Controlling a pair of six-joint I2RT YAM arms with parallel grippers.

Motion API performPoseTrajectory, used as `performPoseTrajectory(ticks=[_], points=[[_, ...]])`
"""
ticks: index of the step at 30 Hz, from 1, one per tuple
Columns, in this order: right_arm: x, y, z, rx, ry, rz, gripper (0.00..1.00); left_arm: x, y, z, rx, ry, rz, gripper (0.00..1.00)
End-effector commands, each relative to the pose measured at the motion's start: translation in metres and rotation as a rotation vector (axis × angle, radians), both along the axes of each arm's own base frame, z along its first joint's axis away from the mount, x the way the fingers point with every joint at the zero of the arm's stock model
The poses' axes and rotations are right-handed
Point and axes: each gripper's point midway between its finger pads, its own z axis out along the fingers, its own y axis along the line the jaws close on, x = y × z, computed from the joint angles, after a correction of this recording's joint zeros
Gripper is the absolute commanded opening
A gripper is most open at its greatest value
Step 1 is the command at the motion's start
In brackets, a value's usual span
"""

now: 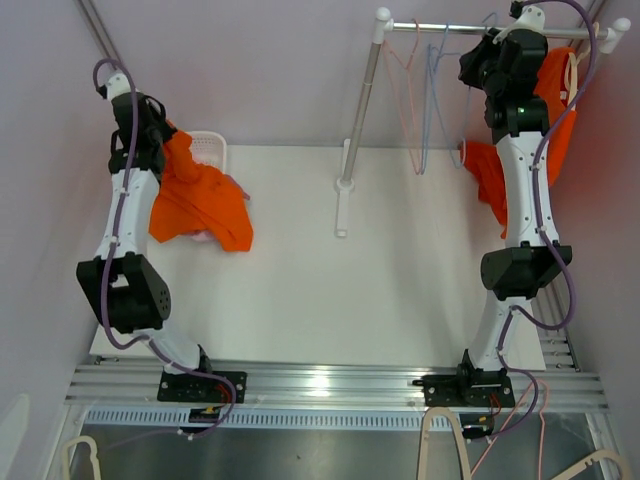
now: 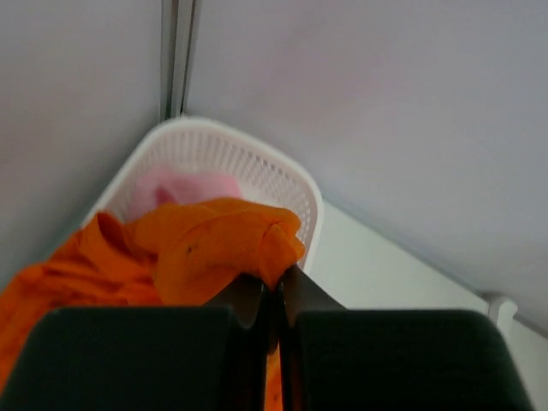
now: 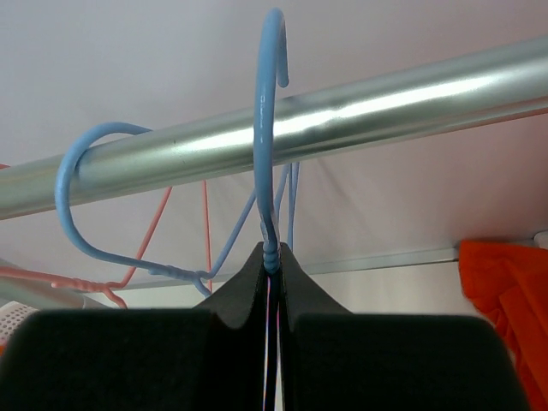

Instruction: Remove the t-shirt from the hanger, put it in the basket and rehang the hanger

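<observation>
From above: finds a bright orange, soft cotton t-shirt off any hanger, bunched under the left arm and spilling from a white perforated plastic basket at the far left of the white table. Shows a second orange garment hanging behind the right arm, beside the silver metal rail. From the left wrist: left fingers pressed together, pinching a fold of the orange cloth above the basket, something pink inside. From the right wrist: right fingers clamped on the twisted neck of a light blue wire hanger, hook against the rail. Judged light, limp, unbreakable, prone to drape and snag; best pinched at a gathered fold, collar or hem.
</observation>
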Motion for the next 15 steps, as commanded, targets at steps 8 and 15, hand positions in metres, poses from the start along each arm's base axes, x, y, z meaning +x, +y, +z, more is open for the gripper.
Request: performPoseTrajectory(ticks=[8,15], points=[[0.001,0.011,0.01,0.014,-0.038,0.06,0.0,-0.01,-0.017,-0.175,-0.398,0.569,0.137,0.01],[0.01,0.012,0.016,-0.016,-0.104,0.097,0.0,-0.025,-0.014,-0.222,-0.454,0.745,0.249,0.01]])
